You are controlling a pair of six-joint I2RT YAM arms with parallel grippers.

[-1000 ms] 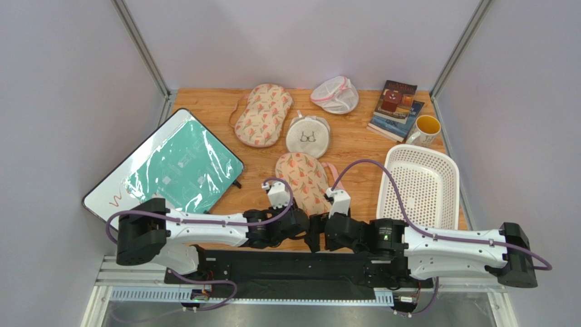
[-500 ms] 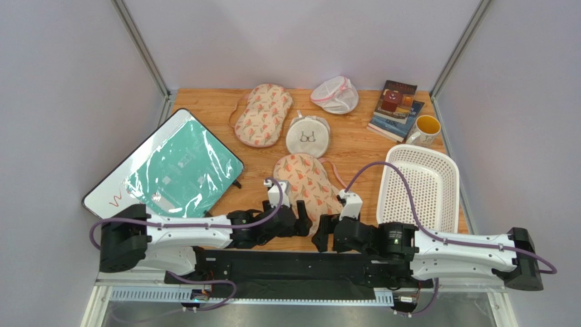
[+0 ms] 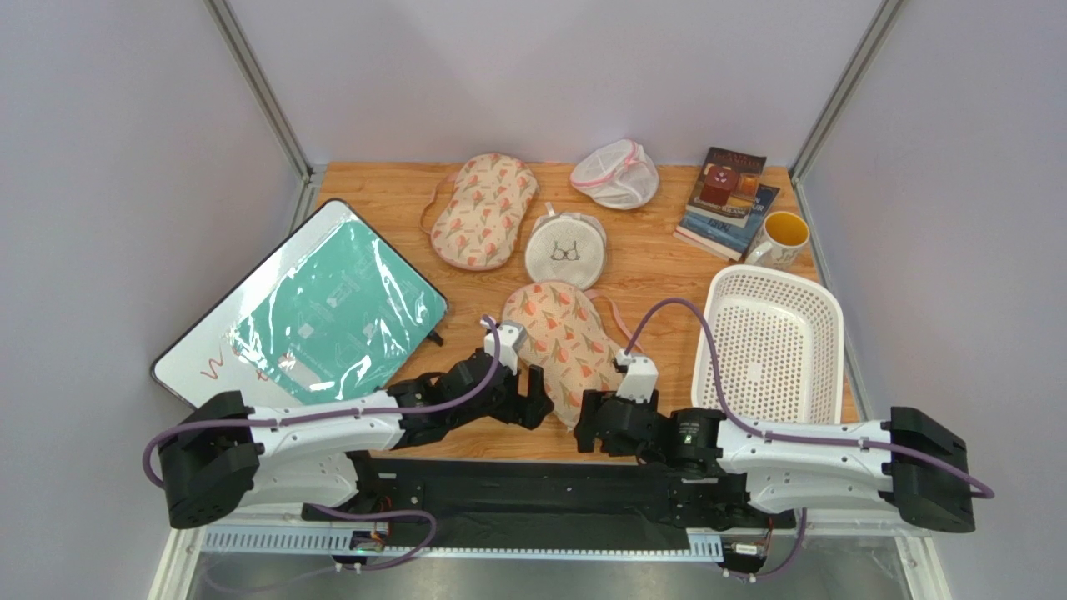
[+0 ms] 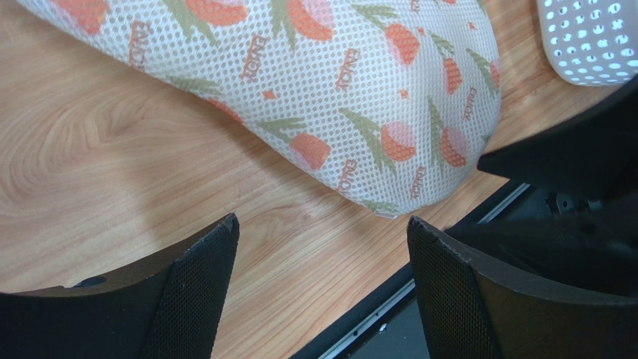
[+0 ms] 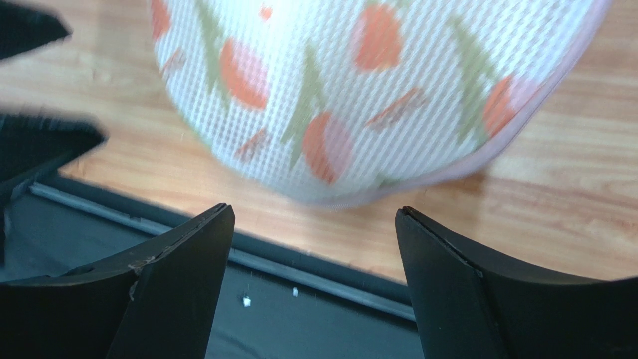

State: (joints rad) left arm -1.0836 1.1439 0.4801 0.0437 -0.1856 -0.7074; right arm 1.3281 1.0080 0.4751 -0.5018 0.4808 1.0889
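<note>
Left tool (image 3: pixel 536 403) hovers wide open just short of the near end of the floral mesh bag (image 3: pixel 561 335). Right tool (image 3: pixel 589 421), equally spread, faces the same end. The bag lies flat on the tabletop (image 3: pixel 651 269), near 1 white basket (image 3: pixel 764 350).

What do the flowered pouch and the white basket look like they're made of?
The pouch looks like soft, matte white mesh fabric: fine holes all over, with printed orange flowers. The basket is probably rigid white plastic, smooth, with a moulded grid of holes.
</note>
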